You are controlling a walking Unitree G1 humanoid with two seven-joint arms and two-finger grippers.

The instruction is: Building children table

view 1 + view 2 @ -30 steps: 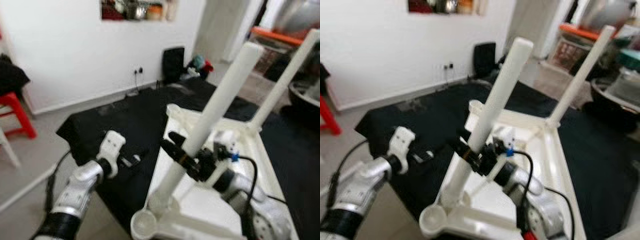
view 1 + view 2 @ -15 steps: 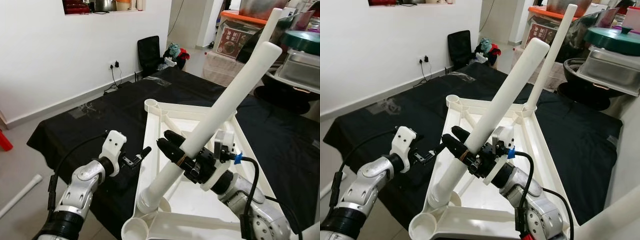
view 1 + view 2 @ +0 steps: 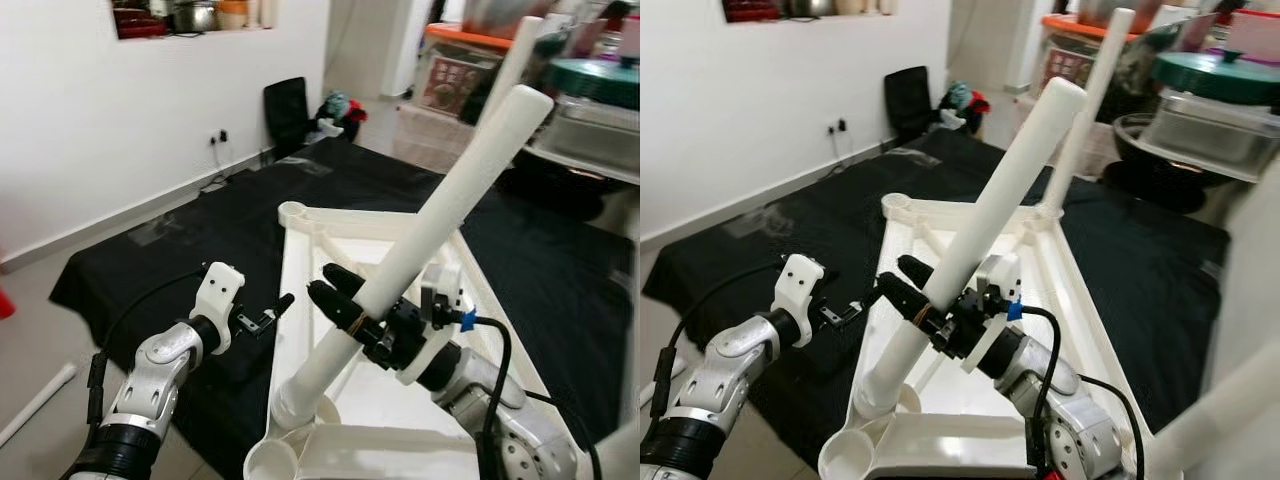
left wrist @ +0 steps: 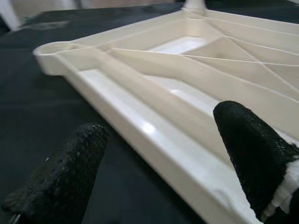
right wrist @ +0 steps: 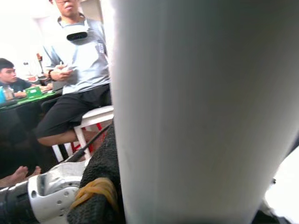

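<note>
Right gripper (image 3: 345, 305) is clamped around the lower part of a white table leg (image 3: 440, 215), which leans with its foot beside an empty corner socket of the upturned tabletop (image 3: 300, 215) on the black cloth (image 3: 150, 250). Left gripper (image 3: 272, 310) hovers with fingers apart just beside the tabletop's rim. Judged: the leg is light, rigid, smooth plastic; a low hold near the socket steadies it best.

- Two black textured fingers (image 4: 252, 149) of the left gripper (image 4: 159, 168) stand apart, with a clear gap between them.
- Just beyond the fingers lies the white plastic table frame (image 4: 154, 102), its rim running between them.
- Black cloth (image 4: 42, 112) lies under the frame, beside the nearer finger.
</note>
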